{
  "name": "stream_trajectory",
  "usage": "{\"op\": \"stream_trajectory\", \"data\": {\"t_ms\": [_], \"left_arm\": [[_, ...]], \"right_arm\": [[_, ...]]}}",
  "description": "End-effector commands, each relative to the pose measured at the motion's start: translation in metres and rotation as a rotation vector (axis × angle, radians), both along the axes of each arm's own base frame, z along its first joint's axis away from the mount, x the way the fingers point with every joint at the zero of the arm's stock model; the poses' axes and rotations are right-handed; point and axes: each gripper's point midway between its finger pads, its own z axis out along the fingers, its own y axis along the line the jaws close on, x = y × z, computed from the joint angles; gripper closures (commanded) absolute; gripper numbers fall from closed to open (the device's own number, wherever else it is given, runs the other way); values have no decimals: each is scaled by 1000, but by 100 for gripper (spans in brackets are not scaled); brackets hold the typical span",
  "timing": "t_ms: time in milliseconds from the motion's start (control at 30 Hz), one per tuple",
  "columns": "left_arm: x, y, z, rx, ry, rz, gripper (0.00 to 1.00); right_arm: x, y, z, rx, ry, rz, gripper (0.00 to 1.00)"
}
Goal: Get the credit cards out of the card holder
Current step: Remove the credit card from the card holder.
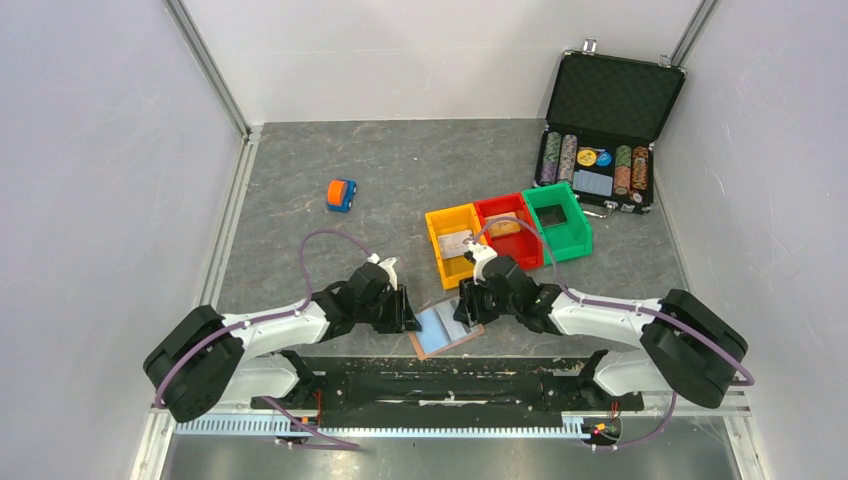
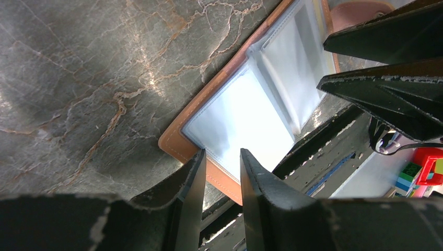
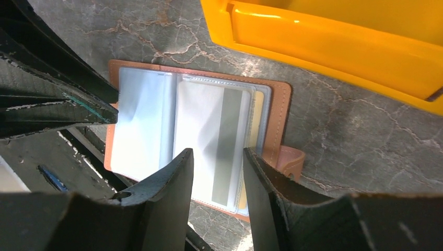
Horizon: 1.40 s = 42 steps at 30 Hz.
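Note:
The card holder (image 1: 447, 330) lies open on the table between my grippers, reddish-brown with pale clear pockets. In the right wrist view the holder (image 3: 279, 120) shows a white card with a grey stripe (image 3: 222, 136) in its right pocket and a yellow card's edge (image 3: 256, 117) behind it. My right gripper (image 3: 217, 154) is open above that pocket, holding nothing. My left gripper (image 2: 222, 154) is slightly open over the holder's near left edge (image 2: 180, 149), with nothing between the fingers. In the top view the left gripper (image 1: 410, 312) and right gripper (image 1: 465, 305) flank the holder.
The yellow bin (image 1: 434, 240) holds a grey card; beside it stand a red bin (image 1: 520, 203) with a tan object and a green bin (image 1: 580, 235). An open black chip case (image 1: 610, 95) sits at the back right. An orange-blue toy (image 1: 341, 195) lies at the back left.

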Motion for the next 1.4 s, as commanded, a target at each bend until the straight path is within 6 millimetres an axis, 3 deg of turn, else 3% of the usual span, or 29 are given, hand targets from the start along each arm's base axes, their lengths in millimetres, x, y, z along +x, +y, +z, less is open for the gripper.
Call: {"op": "stream_trajectory", "data": {"t_ms": [0, 200, 833, 1367], "left_arm": [[1, 9, -11, 54, -20, -4, 62], [1, 8, -12, 60, -18, -7, 62], [1, 8, -11, 57, -18, -7, 62], [0, 9, -12, 57, -17, -5, 62]], "right_arm": [[-17, 5, -8, 7, 75, 64, 57], [-23, 17, -2, 107, 105, 74, 57], [-26, 25, 27, 357, 120, 77, 58], [-18, 24, 41, 399, 75, 71, 59]]}}
